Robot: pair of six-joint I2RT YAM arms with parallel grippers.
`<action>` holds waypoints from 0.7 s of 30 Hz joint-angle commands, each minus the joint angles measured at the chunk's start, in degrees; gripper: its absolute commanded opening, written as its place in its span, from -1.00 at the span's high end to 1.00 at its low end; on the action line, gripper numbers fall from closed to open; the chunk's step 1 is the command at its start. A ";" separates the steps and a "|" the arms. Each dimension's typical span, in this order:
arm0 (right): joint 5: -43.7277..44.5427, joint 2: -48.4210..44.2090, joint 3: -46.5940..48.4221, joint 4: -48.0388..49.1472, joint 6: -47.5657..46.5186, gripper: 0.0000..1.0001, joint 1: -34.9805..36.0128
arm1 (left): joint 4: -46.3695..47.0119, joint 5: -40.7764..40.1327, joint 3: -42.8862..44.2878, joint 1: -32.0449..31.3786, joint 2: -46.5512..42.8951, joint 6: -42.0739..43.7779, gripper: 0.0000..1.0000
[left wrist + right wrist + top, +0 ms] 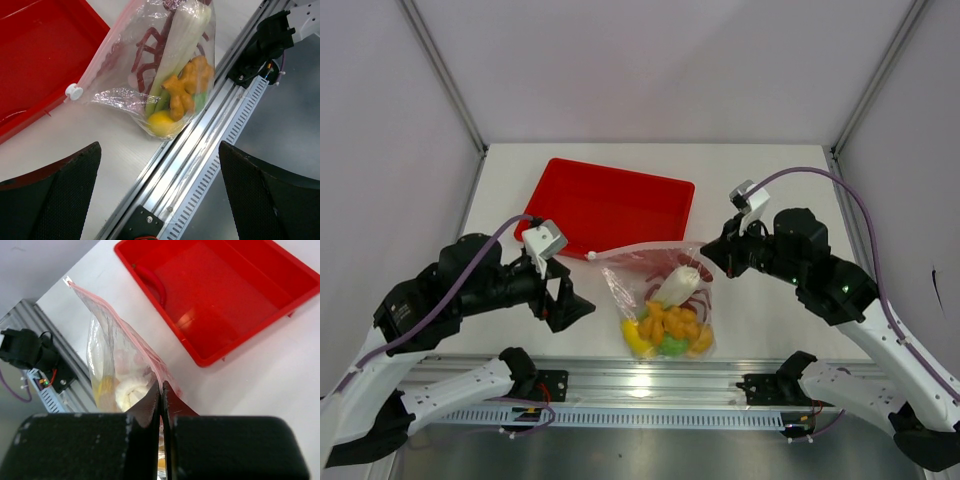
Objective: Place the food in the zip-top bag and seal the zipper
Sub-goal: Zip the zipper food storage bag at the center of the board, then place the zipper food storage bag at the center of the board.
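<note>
The clear zip-top bag (665,300) hangs from my right gripper above the table's front centre with the food inside: the leek (180,45), a dark red crayfish-like piece with jointed legs, the orange ruffled piece (187,85), a yellow fruit (162,122) and a bit of green. Its pinkish zipper (117,332) runs from a white slider (74,91) at the left end to my right gripper (161,390), which is shut on the strip's right end (705,255). My left gripper (575,310) is wide open and empty, left of the bag and apart from it; it hangs over the front rail in its wrist view (160,200).
The red tray (610,200) stands behind the bag, well below its mouth edge. A red curved piece (152,280) lies along the tray's near wall. An aluminium rail (640,375) runs along the table's front edge, just below the bag.
</note>
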 commanded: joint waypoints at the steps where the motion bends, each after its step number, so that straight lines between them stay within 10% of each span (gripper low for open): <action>1: 6.36 -1.28 1.04 0.69 1.33 1.00 -0.63 | 2.43 -0.53 1.93 0.37 0.89 1.13 -0.99; 21: 5.67 2.23 -3.62 1.56 3.70 1.00 -24.35 | 4.80 3.25 -1.06 0.37 -0.69 0.43 -0.99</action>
